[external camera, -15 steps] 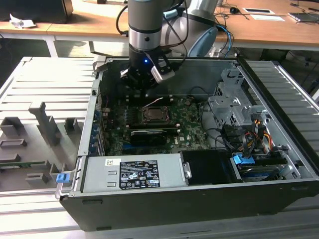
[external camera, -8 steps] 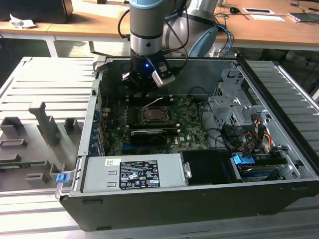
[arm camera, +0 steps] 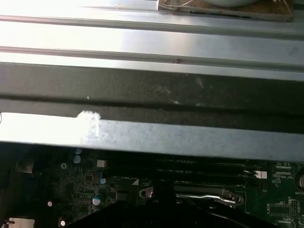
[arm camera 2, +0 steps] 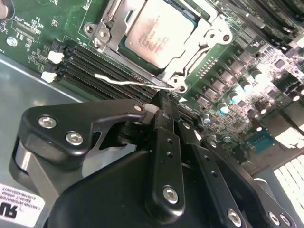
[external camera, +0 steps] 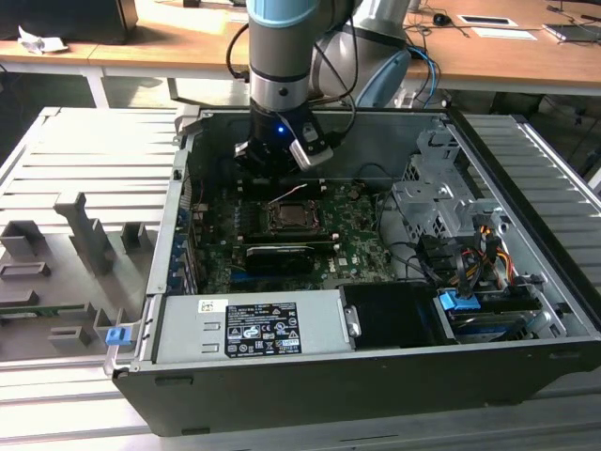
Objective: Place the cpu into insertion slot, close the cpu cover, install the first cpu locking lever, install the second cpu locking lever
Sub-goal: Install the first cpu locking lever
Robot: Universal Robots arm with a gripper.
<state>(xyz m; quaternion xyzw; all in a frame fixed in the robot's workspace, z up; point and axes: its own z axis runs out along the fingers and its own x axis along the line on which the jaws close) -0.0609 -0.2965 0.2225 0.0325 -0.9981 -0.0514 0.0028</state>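
The cpu [arm camera 2: 159,31] lies seated in the insertion slot [external camera: 286,219], and the cpu cover [arm camera 2: 110,29] lies flat around its edges. A thin silver locking lever [arm camera 2: 126,81] stands raised just beside the slot. The gripper [arm camera 2: 163,102] hangs beside the slot with its jaws closed, nothing visible between them, tips near the lever's hinged end.

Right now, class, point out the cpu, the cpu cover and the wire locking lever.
cpu [arm camera 2: 159,31]: second wrist view, middle of its metal top.
cpu cover [arm camera 2: 209,37]: second wrist view, shiny corner of the frame.
locking lever [arm camera 2: 126,81]: second wrist view, midway along the wire.
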